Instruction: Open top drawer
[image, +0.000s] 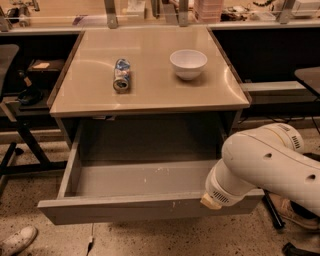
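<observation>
One top drawer (125, 210) (hand (212, 201) at front), one can (121, 75), one bowl (188, 63)

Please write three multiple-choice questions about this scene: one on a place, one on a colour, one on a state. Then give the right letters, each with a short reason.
1. Where is the gripper?
A) at the far left edge of the view
B) at the right end of the top drawer front
C) at the top edge of the view

2. What colour is the bowl?
A) white
B) red
C) black

3. In what state is the top drawer?
A) shut
B) pulled far out
C) taken out entirely

Answers: 1 B, the tip of the arm sits at the front's right end. 2 A, the bowl on the table is plainly white. 3 B, its grey tray lies open to view below the table.
</observation>
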